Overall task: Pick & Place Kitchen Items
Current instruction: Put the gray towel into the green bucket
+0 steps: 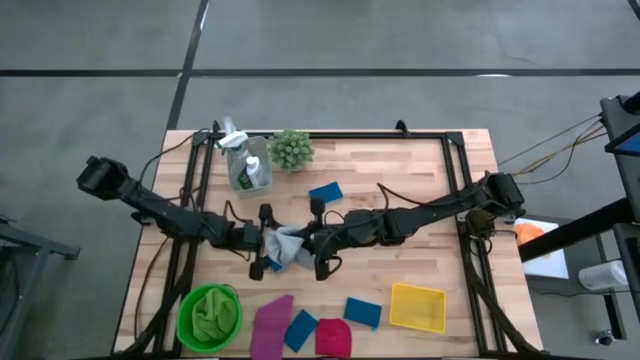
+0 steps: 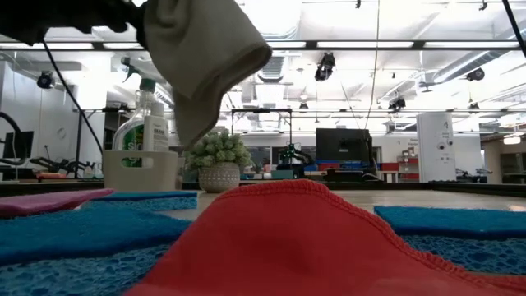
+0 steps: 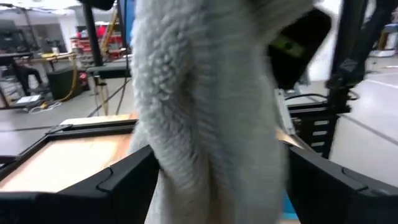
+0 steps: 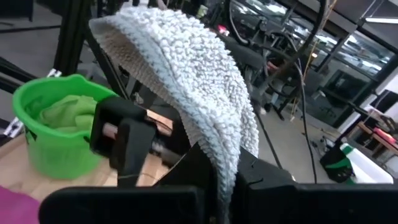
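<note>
A grey cloth (image 1: 288, 246) hangs above the middle of the table between my two grippers. My right gripper (image 1: 312, 250) comes from the table's right and is shut on it. My left gripper (image 1: 265, 248) comes from the left and is open, one finger (image 3: 124, 180) on each side of the hanging cloth (image 3: 211, 112). A green cloth (image 1: 208, 312) lies in the green bucket (image 1: 183, 322). A pink cloth (image 1: 272, 325), a red cloth (image 1: 333, 337) and blue sponges (image 1: 362, 312) lie at the near edge. Bottles (image 1: 252, 170) stand in a container at the far left. My right gripper pinches the grey cloth between its two shut fingers at one end (image 4: 227, 167), coming level from the table's right. The cloth is lifted clear of the table and its free end (image 2: 194, 123) hangs down. My left gripper: I cannot tell whether its open fingers touch the cloth.
A small spiky green plant (image 1: 291, 150) stands at the far edge next to the bottle container. Another blue sponge (image 1: 325, 192) lies right of it. A yellow tray (image 1: 417, 306) sits near right. Black frame rails (image 1: 455, 190) run along the table's sides.
</note>
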{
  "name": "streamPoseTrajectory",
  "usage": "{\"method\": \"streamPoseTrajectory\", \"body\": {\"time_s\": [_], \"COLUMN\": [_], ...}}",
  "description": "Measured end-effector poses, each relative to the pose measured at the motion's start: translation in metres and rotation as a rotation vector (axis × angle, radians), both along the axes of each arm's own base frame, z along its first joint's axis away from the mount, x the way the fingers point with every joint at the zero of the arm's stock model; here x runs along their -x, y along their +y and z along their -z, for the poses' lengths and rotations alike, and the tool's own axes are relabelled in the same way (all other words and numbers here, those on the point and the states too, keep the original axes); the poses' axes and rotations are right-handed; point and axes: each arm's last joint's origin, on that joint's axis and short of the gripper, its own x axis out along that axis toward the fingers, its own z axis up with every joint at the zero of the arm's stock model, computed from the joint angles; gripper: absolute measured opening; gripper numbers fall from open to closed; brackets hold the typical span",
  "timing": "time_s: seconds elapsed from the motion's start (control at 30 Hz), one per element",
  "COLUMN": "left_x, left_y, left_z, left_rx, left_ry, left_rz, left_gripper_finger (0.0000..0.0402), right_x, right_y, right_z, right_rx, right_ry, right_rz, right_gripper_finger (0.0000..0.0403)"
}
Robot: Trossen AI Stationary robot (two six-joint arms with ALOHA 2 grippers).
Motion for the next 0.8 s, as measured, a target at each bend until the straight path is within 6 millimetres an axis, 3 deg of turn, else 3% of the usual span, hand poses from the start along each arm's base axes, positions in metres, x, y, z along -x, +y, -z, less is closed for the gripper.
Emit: {"method": "streamPoseTrajectory", "body": {"time_s": [0.1,0.23,0.53,0.67,0.8], "left_x": [-0.009,-0.016,-0.012,-0.005,0.005], "left_y": [-0.001,-0.003,-0.001,0.001,0.005], "left_z": [0.002,0.007,0.005,0.002,-0.004], "left_rx": [-0.013,-0.030,-0.069,-0.083,-0.072], "left_ry": [0.025,0.052,0.088,0.130,0.177], "left_rz": [-0.031,-0.053,-0.058,-0.053,-0.055], "left_gripper_finger": [0.0296,0.0237,0.0017,0.0012,0.0006], "right_x": [0.000,0.000,0.000,0.000,0.002], "right_y": [0.000,0.001,0.004,0.003,0.004], "right_z": [0.000,0.001,-0.001,-0.002,-0.004], "right_rx": [-0.001,-0.004,-0.043,-0.061,-0.070], "right_ry": [0.002,0.004,-0.011,-0.017,-0.016], "right_rz": [-0.002,-0.003,-0.081,-0.078,-0.074], "right_gripper_finger": [0.0017,0.0017,0.0020,0.0055,0.0129]}}
